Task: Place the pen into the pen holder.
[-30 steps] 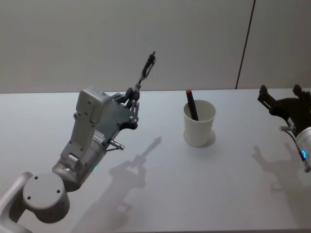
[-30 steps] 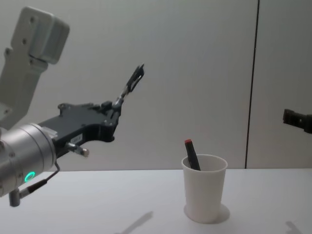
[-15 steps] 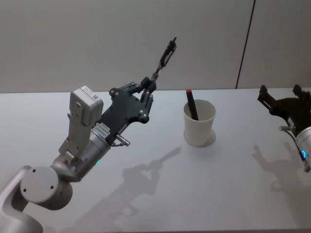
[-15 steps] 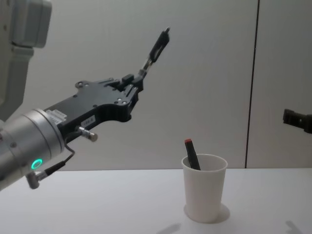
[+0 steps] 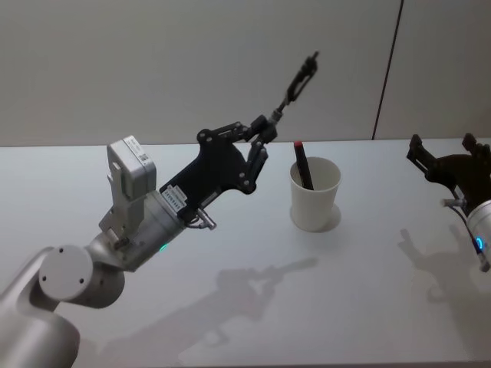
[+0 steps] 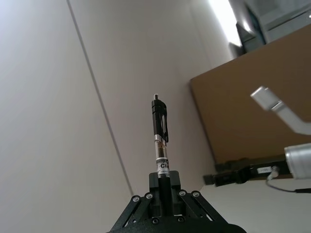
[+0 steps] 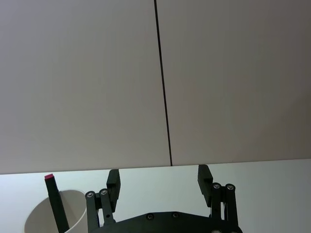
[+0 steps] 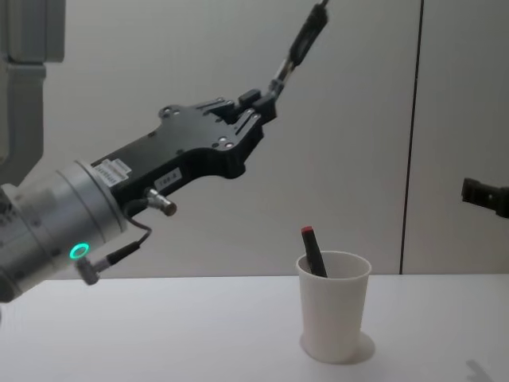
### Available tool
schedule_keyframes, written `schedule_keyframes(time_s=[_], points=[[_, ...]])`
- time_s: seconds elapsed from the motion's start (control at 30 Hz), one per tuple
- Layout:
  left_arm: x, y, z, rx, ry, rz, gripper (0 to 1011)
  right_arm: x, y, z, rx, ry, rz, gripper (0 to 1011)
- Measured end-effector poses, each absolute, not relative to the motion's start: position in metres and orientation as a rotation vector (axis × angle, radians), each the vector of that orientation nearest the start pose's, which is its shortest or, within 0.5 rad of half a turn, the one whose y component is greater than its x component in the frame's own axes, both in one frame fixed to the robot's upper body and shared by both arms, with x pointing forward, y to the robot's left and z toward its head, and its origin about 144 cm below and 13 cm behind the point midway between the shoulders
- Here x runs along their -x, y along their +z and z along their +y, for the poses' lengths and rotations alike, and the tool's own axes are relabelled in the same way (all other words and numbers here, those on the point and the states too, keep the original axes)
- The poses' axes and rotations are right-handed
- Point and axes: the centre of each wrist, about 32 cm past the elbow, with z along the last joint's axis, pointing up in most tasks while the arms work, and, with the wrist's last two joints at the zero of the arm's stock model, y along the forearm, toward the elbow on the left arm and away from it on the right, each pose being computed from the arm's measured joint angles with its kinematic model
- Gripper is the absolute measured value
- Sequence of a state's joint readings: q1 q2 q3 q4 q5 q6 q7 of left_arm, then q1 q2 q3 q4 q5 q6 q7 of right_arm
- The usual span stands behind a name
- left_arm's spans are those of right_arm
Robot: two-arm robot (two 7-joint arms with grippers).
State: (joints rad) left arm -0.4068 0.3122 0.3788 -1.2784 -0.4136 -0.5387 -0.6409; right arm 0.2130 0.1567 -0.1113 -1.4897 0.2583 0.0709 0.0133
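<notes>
My left gripper (image 5: 261, 132) is shut on the lower end of a black clip pen (image 5: 296, 83), held high in the air and tilted up and to the right. The pen's top end is above and slightly in front of the pen holder (image 5: 314, 198), a white paper cup standing on the table. A dark marker with a red cap (image 5: 301, 164) leans inside the cup. From the chest, the left gripper (image 8: 262, 102) and pen (image 8: 301, 41) are well above the cup (image 8: 334, 309). The left wrist view looks along the pen (image 6: 160, 138). My right gripper (image 5: 441, 149) hovers open at the far right.
The white table (image 5: 230, 253) spreads around the cup, with a plain wall behind it. In the right wrist view the cup (image 7: 41, 216) and red-capped marker (image 7: 54, 199) sit beyond the open right gripper (image 7: 159, 179).
The left arm has risen and swung right, carrying the pen from left of the cup to a spot high above its near-left side. The right arm has not moved.
</notes>
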Motion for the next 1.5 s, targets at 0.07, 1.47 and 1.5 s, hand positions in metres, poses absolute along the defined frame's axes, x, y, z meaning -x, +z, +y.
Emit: schedule_keyframes(time_s=[0.07, 1.47, 1.5], points=[[-0.561, 1.188, 0.237, 0.313, 0.626, -0.464, 133, -0.517, 1.19, -0.242, -0.095, -1.451, 0.033, 1001], [-0.584, 1.194, 0.227, 0.383, 0.438, -0.506, 133, -0.492, 1.221, -0.272, -0.348, -0.962, 0.068, 1002], [-0.584, 1.194, 0.227, 0.383, 0.437, -0.506, 132, -0.491, 1.223, -0.274, -0.361, -0.935, 0.072, 1001]])
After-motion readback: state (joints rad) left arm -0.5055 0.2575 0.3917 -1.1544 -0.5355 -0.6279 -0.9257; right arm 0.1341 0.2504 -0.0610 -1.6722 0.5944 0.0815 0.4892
